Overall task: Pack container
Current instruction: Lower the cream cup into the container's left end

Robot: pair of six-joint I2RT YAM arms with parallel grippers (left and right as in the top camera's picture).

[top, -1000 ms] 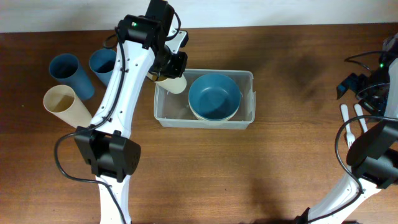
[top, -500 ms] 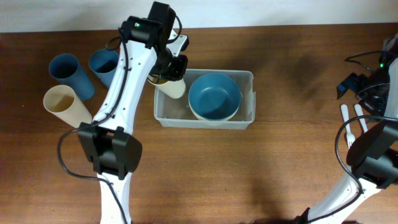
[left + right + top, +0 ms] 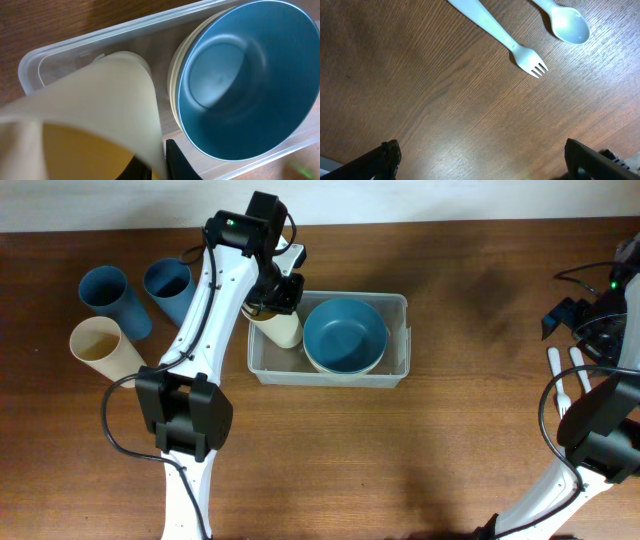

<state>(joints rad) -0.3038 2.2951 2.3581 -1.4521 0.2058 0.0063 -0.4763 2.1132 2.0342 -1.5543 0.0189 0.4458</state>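
brown wood-grain worktop (image 3: 450, 460) carried everything, with a pale strip along its far edge. the clear rectangular plastic container with rounded corners (image 3: 330, 379) sat near the middle, within the left arm's reach. inside it, a round blue bowl (image 3: 345, 333) nested in a cream bowl (image 3: 173, 85) filled the right part. a tapered cream plastic cup (image 3: 281, 327) stood tilted in the left part, base down, just beside the bowls.

the left jaws were at that cup's rim. the left wrist view showed the cup's mouth close up and blurred, so whether they clamped the rim or had let go could not be told. the right jaws stood wide and empty over bare wood, near a white plastic fork (image 3: 505, 42) and a white plastic spoon (image 3: 566, 23).

left of the container lay one blue cup (image 3: 112, 300), a second blue cup (image 3: 168, 283) and another cream cup (image 3: 108, 348).

the container looked thin-walled and light, likely to flex and slide on the smooth wood if nudged. with the bowls loading one end, its rim over a short wall seemed the safest hold. the cups looked light, stiff and slick, so a pinch across the rim would suit them.
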